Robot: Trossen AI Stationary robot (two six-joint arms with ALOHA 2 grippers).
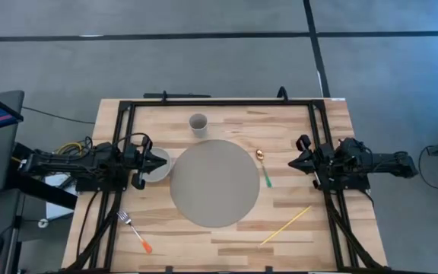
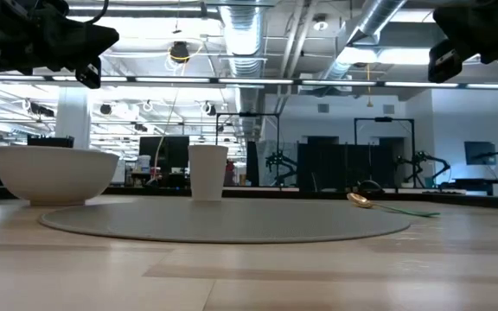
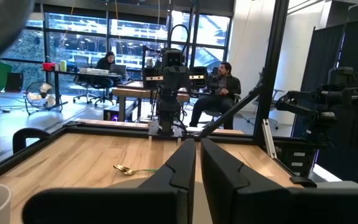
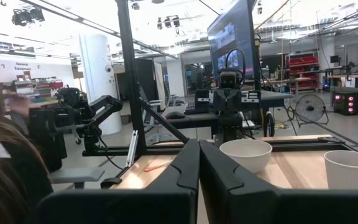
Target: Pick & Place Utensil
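Observation:
A spoon with a gold bowl and green handle (image 1: 264,169) lies on the wood just right of the grey round mat (image 1: 214,183); it also shows in the low view (image 2: 379,204) and the left wrist view (image 3: 128,170). A fork with an orange handle (image 1: 136,232) lies near the table's front left. A yellow stick (image 1: 286,225) lies front right. My left gripper (image 1: 166,162) hovers shut above the white bowl (image 1: 158,165). My right gripper (image 1: 293,162) hovers shut at the right, a little beyond the spoon.
A white cup (image 1: 198,123) stands at the far side of the mat. The white bowl (image 2: 54,174) sits at the mat's left edge. A black frame (image 1: 219,101) runs around the table. People sit in the room beyond (image 3: 219,87).

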